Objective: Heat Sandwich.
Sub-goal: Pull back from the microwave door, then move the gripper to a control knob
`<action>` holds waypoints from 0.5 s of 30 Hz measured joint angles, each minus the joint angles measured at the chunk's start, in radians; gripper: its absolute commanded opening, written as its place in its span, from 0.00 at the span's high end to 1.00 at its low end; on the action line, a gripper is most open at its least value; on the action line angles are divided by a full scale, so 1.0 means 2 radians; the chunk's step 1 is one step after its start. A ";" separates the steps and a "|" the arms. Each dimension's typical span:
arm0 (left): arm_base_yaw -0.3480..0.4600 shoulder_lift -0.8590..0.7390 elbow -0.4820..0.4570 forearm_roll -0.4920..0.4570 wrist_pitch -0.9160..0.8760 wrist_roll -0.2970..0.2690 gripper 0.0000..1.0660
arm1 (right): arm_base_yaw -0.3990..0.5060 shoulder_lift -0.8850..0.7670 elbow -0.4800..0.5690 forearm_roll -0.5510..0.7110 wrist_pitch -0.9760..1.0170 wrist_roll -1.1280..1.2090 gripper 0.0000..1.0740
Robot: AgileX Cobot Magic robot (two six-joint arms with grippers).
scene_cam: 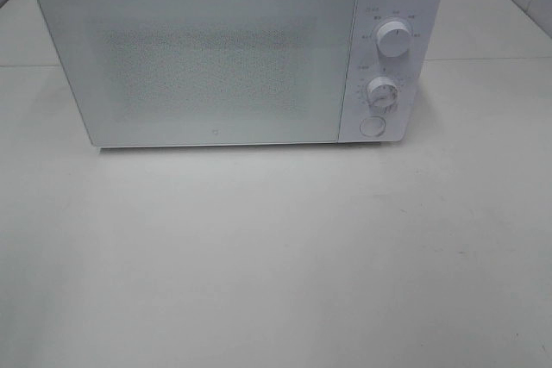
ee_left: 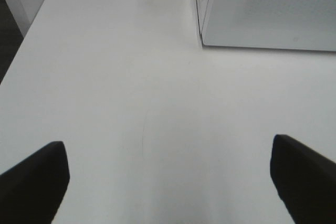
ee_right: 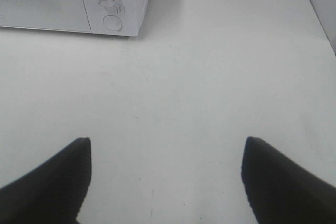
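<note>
You have a white microwave [scene_cam: 233,58] standing on the white table [scene_cam: 276,256], towards the back of it in the high view, with a broad bare stretch of table in front. Its door [scene_cam: 198,62] is closed, and the speckled panel is too cloudy to see through. To the right of the door is the control strip: an upper knob [scene_cam: 395,40], a lower knob [scene_cam: 381,92] beneath it, and a round button [scene_cam: 372,127] at the bottom.

You cannot see the sandwich in any of the three views, so its place cannot be told from here, nor whether it lies behind that door.

Neither arm shows in the high view. Your left gripper [ee_left: 168,148] appears only in its own wrist camera: it is released, its two dark fingers [ee_left: 37,182] spread wide apart with nothing but bare table between them. Ahead of it and off to one side you see a plain side wall and corner of the microwave.

Your right gripper [ee_right: 167,145] is likewise released, its fingers parted over empty table surface and gripping nothing. Its camera looks towards the microwave's front corner, where the lower knob and the round button show. Both grippers are well apart from the microwave, and neither touches it.
</note>
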 measured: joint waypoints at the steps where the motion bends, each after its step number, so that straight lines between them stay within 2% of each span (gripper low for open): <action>1: 0.000 -0.012 0.000 0.000 0.000 0.000 0.08 | 0.000 0.000 0.000 0.000 0.000 0.000 0.29; 15: 0.000 -0.029 0.000 0.000 0.000 0.000 0.08 | 0.000 0.000 0.000 0.000 0.000 0.000 0.29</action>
